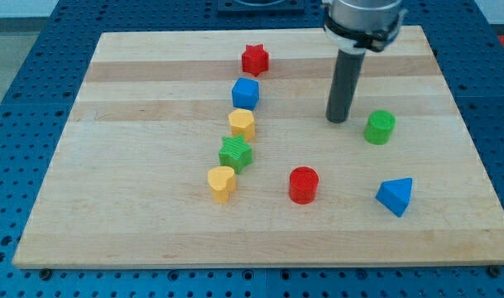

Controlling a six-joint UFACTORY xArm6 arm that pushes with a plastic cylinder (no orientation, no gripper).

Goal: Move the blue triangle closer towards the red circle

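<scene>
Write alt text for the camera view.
My tip rests on a wooden board, left of a green cylinder. The blue triangle sits right of the red cylinder. Five other blocks line up at the left.

Pale wooden board (152,223) — smooth, visibly grained

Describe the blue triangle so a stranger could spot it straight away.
Start at the wooden board and look to its lower corner on the view's right. The blue triangle lies there, right of the red circle; the other blue block is squarish and sits up high.
</scene>
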